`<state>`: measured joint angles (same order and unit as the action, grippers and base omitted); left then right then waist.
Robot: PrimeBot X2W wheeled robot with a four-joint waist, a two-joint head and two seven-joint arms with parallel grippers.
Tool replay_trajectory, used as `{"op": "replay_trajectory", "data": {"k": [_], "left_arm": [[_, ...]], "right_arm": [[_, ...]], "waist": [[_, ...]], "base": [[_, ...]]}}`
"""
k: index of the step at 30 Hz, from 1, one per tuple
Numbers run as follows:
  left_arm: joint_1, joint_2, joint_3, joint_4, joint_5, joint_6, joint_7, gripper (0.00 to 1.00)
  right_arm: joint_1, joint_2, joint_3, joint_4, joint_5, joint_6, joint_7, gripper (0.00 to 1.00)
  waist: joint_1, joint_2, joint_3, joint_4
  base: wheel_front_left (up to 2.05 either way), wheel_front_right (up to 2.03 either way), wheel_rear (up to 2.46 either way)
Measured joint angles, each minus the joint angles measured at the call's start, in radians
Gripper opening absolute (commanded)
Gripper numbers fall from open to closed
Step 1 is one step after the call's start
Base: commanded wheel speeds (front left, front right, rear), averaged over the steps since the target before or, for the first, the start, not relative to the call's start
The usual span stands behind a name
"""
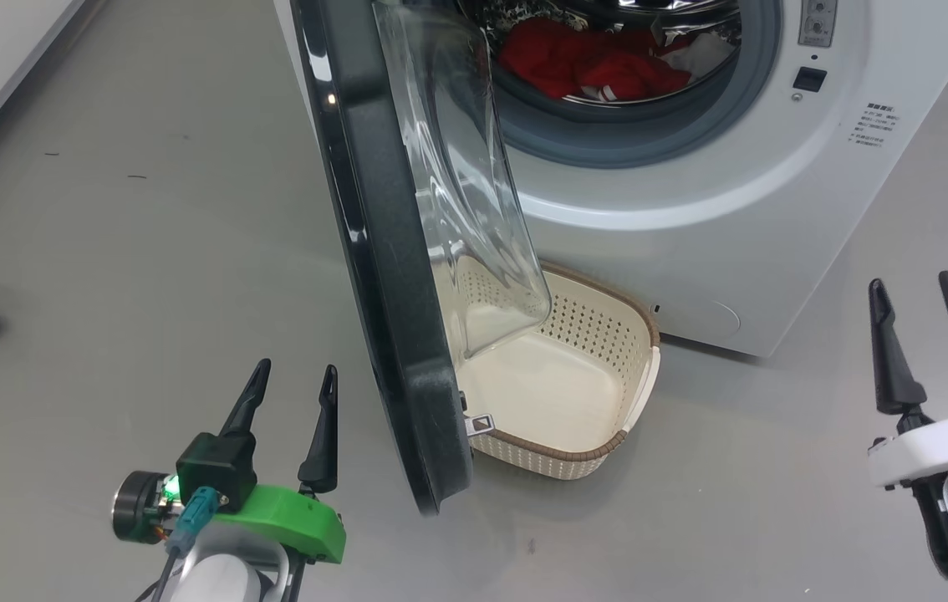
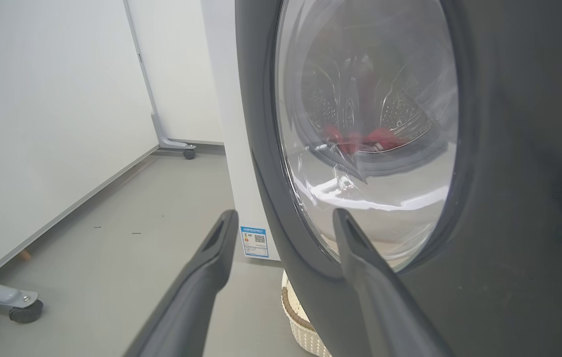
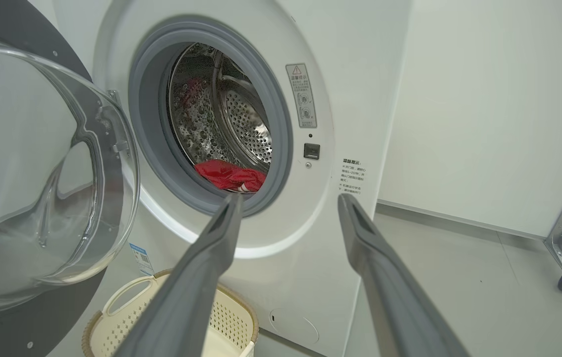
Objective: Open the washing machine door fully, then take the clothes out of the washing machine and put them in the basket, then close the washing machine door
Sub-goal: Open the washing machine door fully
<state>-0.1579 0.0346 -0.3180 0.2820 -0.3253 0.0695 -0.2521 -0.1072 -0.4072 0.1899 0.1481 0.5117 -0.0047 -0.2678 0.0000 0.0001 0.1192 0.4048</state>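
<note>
While the door (image 1: 390, 276) overhangs the basket (image 1: 599, 351), clothes (image 1: 583, 63) lie in the far drum (image 3: 241, 114); left gripper (image 1: 297, 368) and right gripper (image 1: 910, 281) gape wide, empty; dropped clothes could strike the glass (image 1: 457, 192) and miss.

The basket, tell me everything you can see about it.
The basket is small cream plastic, rounded rectangular, with perforated walls, a brown rim and loop handles. It stands upright on the grey floor close before the washing machine, below the drum opening, and its bottom is bare. The open washing machine door hangs over its left part, glass bowl above it.
</note>
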Motion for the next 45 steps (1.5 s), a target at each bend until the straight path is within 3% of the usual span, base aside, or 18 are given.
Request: {"op": "replay_trajectory", "data": {"k": [4,8,21,44,45], "left_arm": [[0.003,0.000,-0.001,0.002,0.000,0.000,0.000,1.00],[0.010,0.000,-0.003,0.006,0.000,0.000,0.000,1.00],[0.016,0.001,-0.001,0.021,0.000,0.000,0.000,1.00],[0.027,0.002,-0.002,0.033,0.000,0.000,0.000,1.00],[0.027,0.002,-0.002,0.033,0.000,0.000,0.000,0.82]], "right_arm": [[0.034,0.049,-0.016,-0.026,-0.051,-0.040,0.008,1.00],[0.078,0.095,-0.024,-0.039,-0.075,-0.060,0.008,1.00],[0.151,0.203,-0.007,-0.040,-0.121,-0.059,0.008,1.00],[0.177,0.254,-0.060,-0.016,-0.164,-0.031,0.008,1.00],[0.177,0.256,-0.062,-0.014,-0.166,-0.029,0.008,1.00]], "waist": [[0.0000,0.0000,-0.009,0.002],[0.0000,0.0000,-0.014,0.004],[0.0000,0.0000,-0.034,0.005],[0.0000,0.0000,-0.055,0.012],[0.0000,0.0000,-0.055,0.013]], "base": [[0.00,0.00,0.00],[0.00,0.00,0.00],[0.00,0.00,0.00],[0.00,0.00,0.00],[0.00,0.00,0.00]]}}
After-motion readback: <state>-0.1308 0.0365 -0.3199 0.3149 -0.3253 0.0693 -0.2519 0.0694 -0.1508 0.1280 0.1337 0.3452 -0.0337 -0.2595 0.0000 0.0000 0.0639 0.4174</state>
